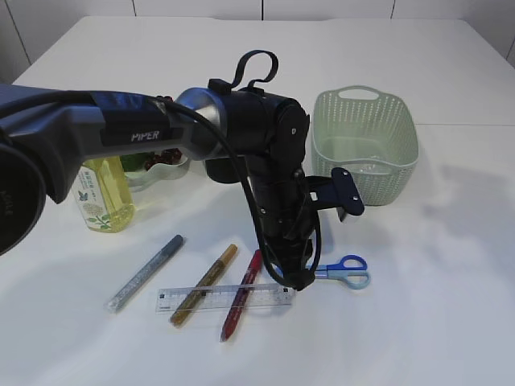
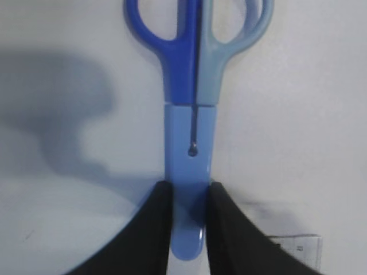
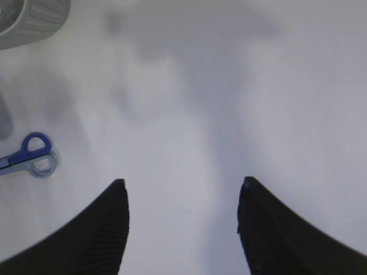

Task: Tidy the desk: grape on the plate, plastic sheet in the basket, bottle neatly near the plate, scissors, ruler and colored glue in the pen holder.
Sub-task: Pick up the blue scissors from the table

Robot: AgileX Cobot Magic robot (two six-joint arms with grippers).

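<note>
Outside, the blue plastic-handled scissors (image 1: 344,270) lie on the white table (image 1: 451,265) near the clear ruler (image 1: 223,299). Left wrist: left gripper (image 2: 188,223) clamps their sheath (flat down). Right wrist: right gripper (image 3: 182,200) gapes apart, empty.

The left arm (image 1: 241,121) reaches in from the left side of the exterior view, its wrist bent steeply downward to the tabletop. The left gripper (image 2: 189,229) has its two dark fingers (image 2: 155,229) drawn narrow, clamped on the scissors (image 2: 189,166). The right gripper (image 3: 183,229) hangs above the table, jaws spread wide, holding nothing.
</note>
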